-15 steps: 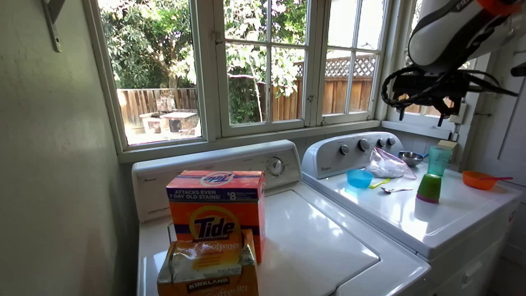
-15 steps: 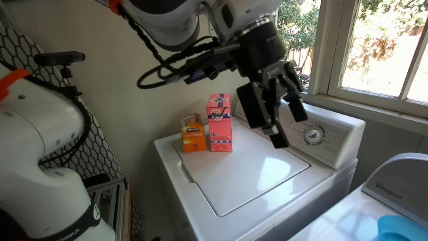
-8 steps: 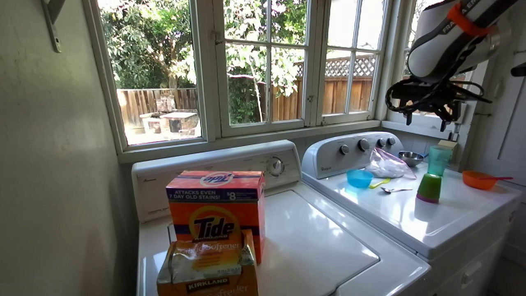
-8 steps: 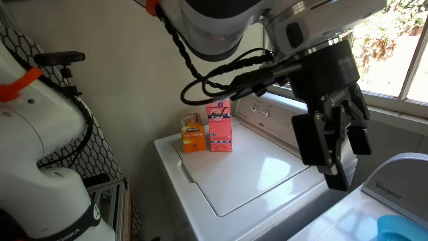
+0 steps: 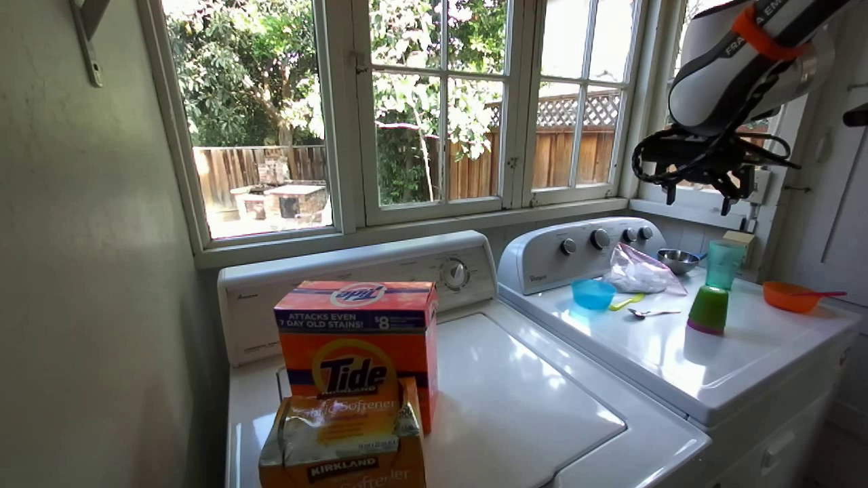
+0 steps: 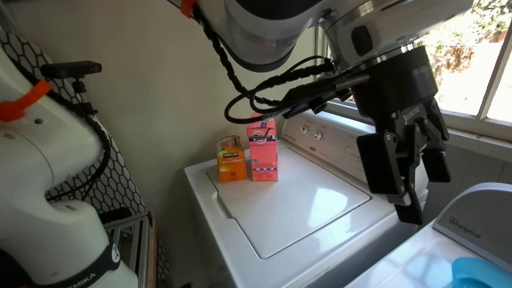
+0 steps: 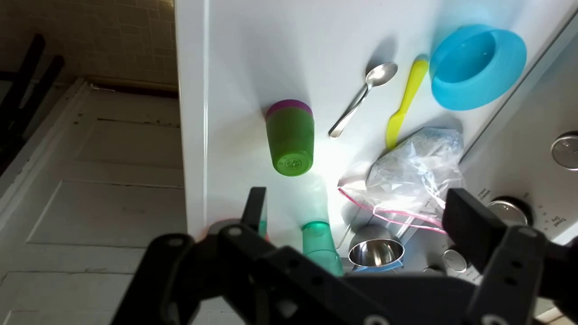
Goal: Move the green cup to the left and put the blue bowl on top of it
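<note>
Wrist view: my gripper (image 7: 356, 207) carries nothing, jaws wide apart. Risk: an off-centre descent could topple the inverted green cup (image 7: 291, 140) or, nearby, the teal cup (image 7: 321, 245).

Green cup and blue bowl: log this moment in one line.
Tool: open, empty; green cup: upside down, ungripped; blue bowl: apart from cup; stacking: not done

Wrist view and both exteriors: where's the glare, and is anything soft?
Wrist view: bright glare between the green cup and plastic bag, gripper dark and slightly soft. In an exterior view, reflections streak the Whirlpool top; in an exterior view, a sunlit patch lies on the washer lid.
</note>
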{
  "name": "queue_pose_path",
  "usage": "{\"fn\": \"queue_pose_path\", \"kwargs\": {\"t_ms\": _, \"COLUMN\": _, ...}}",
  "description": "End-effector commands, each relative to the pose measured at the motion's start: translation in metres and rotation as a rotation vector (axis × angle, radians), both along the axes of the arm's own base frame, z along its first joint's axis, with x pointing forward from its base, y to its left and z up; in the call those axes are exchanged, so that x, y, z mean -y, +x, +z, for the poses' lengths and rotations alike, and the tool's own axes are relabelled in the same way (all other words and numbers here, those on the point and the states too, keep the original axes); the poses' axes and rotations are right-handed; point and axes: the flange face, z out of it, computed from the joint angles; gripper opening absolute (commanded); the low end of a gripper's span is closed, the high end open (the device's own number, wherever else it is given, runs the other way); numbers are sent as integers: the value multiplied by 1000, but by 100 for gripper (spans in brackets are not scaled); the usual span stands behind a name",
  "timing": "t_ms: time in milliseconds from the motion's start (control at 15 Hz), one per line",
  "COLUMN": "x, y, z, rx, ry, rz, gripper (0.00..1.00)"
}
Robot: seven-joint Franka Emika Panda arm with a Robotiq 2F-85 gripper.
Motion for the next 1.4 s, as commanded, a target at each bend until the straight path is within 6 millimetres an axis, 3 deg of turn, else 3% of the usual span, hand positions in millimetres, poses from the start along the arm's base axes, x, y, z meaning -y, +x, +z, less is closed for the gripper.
{"fn": "queue_pose_path", "kwargs": {"t_ms": 0, "x": 25, "y": 16, "z": -15, "rx": 14, "ry": -70, "rz": -161, "gripper": 100}}
{"fn": "queue_pose_path", "kwargs": {"t_ms": 200, "x": 42, "y": 32, "z": -39, "rx": -16, "ry": -129, "rz": -275, "gripper": 100}}
{"fn": "queue_pose_path", "kwargs": {"t_ms": 533, "x": 71, "y": 73, "z": -102, "rx": -142, "ry": -195, "rz": -458, "gripper": 100}}
{"fn": "queue_pose_path", "kwargs": {"t_ms": 933, "x": 120, "y": 104, "z": -159, "rx": -326, "ry": -128, "rz": -487, "gripper": 100}}
{"fn": "queue_pose_path", "kwargs": {"t_ms": 1000, "x": 107, "y": 86, "z": -142, "rx": -261, "ry": -156, "rz": -476, "gripper": 100}}
{"fn": "queue_pose_path", "kwargs": {"t_ms": 1200, "x": 120, "y": 98, "z": -159, "rx": -302, "ry": -136, "rz": -481, "gripper": 100}}
{"fn": "queue_pose_path", "kwargs": {"t_ms": 1333, "x": 118, "y": 100, "z": -155, "rx": -257, "ry": -147, "rz": -472, "gripper": 100}}
